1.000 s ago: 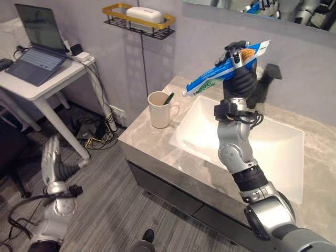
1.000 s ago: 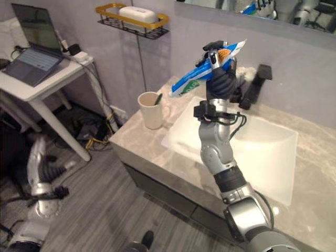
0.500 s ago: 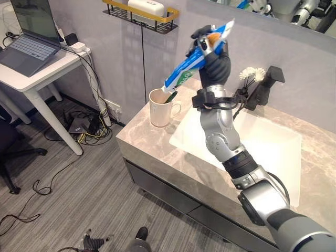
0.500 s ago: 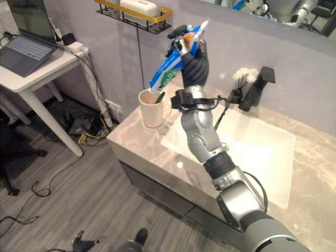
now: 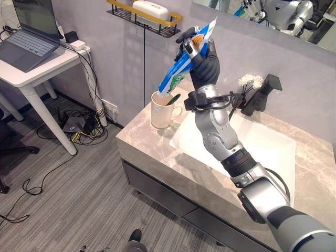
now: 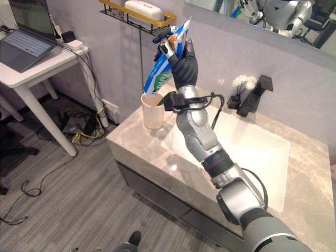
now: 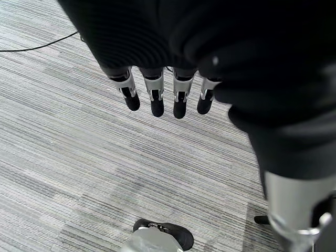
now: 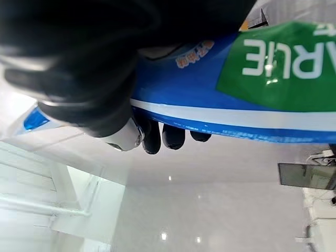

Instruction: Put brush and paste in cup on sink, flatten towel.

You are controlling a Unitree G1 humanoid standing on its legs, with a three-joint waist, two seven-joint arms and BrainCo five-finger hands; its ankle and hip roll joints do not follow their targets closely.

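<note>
The right arm reaches up over the sink counter, its right hand raised high with fingers curled round a blue toothpaste tube. The tube slants downward, its lower end just above the mouth of the cream mug, where a dark toothbrush already stands. The left hand hangs over the grey floor, fingers straight, holding nothing.

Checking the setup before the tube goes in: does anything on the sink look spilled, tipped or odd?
Nothing stands out. The cup stands upright on the counter with a brush in it; the right hand holds the paste slanted above it.
</note>
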